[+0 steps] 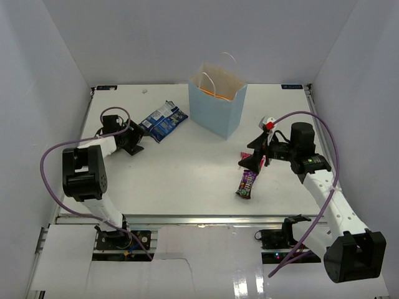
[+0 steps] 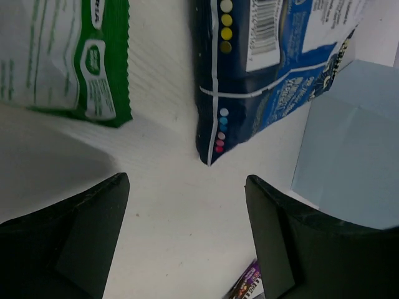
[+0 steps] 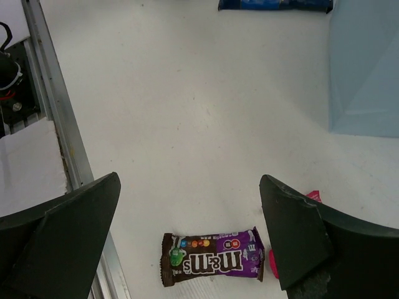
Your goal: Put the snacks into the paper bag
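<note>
R gripper (image 3: 189,205) wide open, empty, over the dark brown candy pack (image 3: 212,258) lying flat below it, long axis running finger-to-finger, so prob needs a wrist turn. L gripper (image 2: 187,205) open too, by blue chip bag (image 2: 262,75); light blue paper bag (image 1: 218,109) upright at rear centre.

Green pkt (image 2: 65,56) partly off-view, top.

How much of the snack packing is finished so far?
Something orange shows inside the paper bag, so that looks done. Nothing is in hand: left gripper and right gripper both hang open, empty. Left on the table: blue chip bag, green packet, pink packet, dark candy pack.
</note>
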Robot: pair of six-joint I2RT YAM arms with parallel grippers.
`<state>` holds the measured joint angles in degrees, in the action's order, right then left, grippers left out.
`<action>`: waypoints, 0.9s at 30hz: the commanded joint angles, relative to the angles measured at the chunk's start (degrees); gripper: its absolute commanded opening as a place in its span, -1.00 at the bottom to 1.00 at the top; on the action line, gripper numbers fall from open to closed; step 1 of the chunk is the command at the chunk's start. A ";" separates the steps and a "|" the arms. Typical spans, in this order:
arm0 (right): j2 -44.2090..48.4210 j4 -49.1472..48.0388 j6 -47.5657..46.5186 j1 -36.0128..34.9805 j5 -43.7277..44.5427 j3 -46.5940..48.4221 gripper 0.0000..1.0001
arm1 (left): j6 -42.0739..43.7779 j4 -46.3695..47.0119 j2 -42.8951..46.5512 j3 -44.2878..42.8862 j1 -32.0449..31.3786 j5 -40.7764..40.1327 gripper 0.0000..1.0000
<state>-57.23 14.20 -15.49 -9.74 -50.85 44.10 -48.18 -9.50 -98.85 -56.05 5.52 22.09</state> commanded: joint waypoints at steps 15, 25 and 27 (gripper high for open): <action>1.51 -3.39 -1.04 0.25 -4.17 -1.12 0.96 | -0.86 11.61 -17.25 -10.92 -0.07 3.31 0.50; 1.07 -3.38 -1.47 0.07 -5.84 -1.56 0.96 | 5.62 12.93 -17.79 -11.80 -0.60 5.07 -0.31; 1.16 -3.21 -2.00 0.16 -7.15 -1.73 0.96 | 7.74 12.31 -14.99 -11.89 -0.60 4.98 -0.53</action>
<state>-56.55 12.25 -15.92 -9.74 -54.87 43.13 -46.26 4.67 -117.49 -68.29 5.23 27.68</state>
